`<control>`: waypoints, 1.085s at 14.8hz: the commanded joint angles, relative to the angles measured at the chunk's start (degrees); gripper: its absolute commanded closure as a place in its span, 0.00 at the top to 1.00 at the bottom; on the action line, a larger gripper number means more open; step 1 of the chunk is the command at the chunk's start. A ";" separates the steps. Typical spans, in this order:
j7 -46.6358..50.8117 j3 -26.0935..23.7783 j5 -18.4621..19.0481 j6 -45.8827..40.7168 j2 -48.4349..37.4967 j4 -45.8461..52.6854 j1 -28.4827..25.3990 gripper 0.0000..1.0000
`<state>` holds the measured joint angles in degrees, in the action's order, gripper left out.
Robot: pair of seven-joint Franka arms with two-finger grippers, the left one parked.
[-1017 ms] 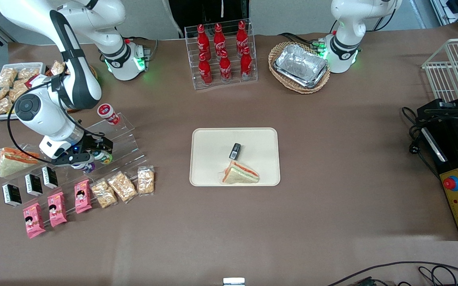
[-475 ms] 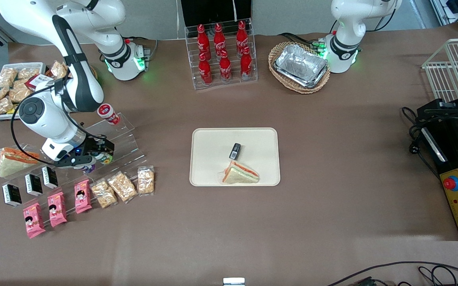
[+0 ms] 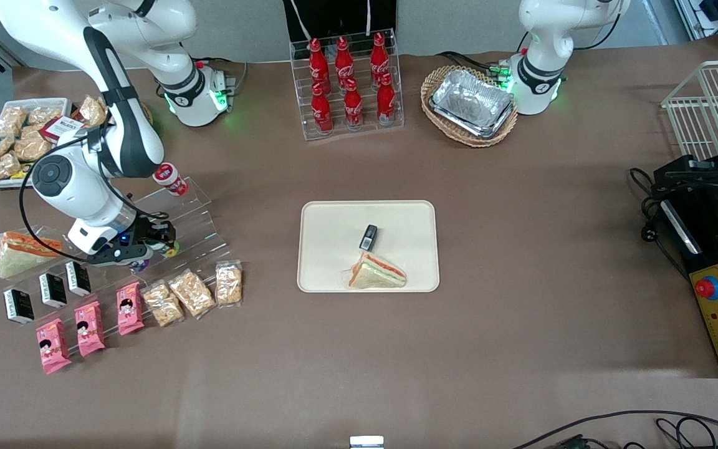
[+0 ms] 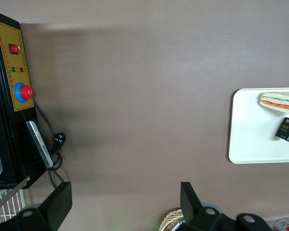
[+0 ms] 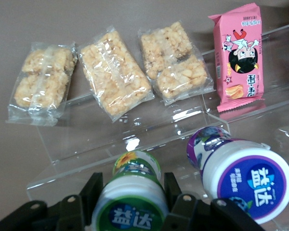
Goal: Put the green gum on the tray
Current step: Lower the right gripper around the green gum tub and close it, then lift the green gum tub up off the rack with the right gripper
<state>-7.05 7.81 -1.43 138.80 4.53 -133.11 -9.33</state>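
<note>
The green gum (image 5: 132,197) lies on a step of the clear acrylic stand (image 3: 200,224), its green-and-white lid facing my wrist camera. My right gripper (image 5: 131,185) is down at that step, one black finger against each side of the lid, closing on the canister. In the front view the gripper (image 3: 158,240) hides most of the green gum (image 3: 171,251). The cream tray (image 3: 334,218) lies mid-table, well off toward the parked arm's end from my gripper. It carries a sandwich (image 3: 376,273) and a small black packet (image 3: 368,236).
A blue-and-purple-lidded canister (image 5: 243,180) lies right beside the green gum on the same step. A red-lidded one (image 3: 167,178) stands on the top step. Snack bags (image 5: 115,72), pink packets (image 5: 238,53) and black packets (image 3: 53,289) lie nearer the front camera. Cola bottles (image 3: 346,81) stand farther back.
The right arm has shifted slightly downward. The gripper has settled closer over the green gum. Nothing else moved.
</note>
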 commanded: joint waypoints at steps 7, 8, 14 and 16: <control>-4.46 0.10 -1.03 -4.92 -3.12 2.06 0.01 0.38; -4.81 0.10 -1.03 -7.72 -3.56 3.63 0.01 0.38; -6.22 0.36 -1.12 -29.60 -5.41 17.33 0.28 0.38; -6.22 0.45 -1.12 -34.63 -5.41 21.21 0.36 0.38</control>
<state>-11.78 8.02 -1.45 111.78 -1.34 -118.22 -9.29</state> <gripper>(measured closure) 0.423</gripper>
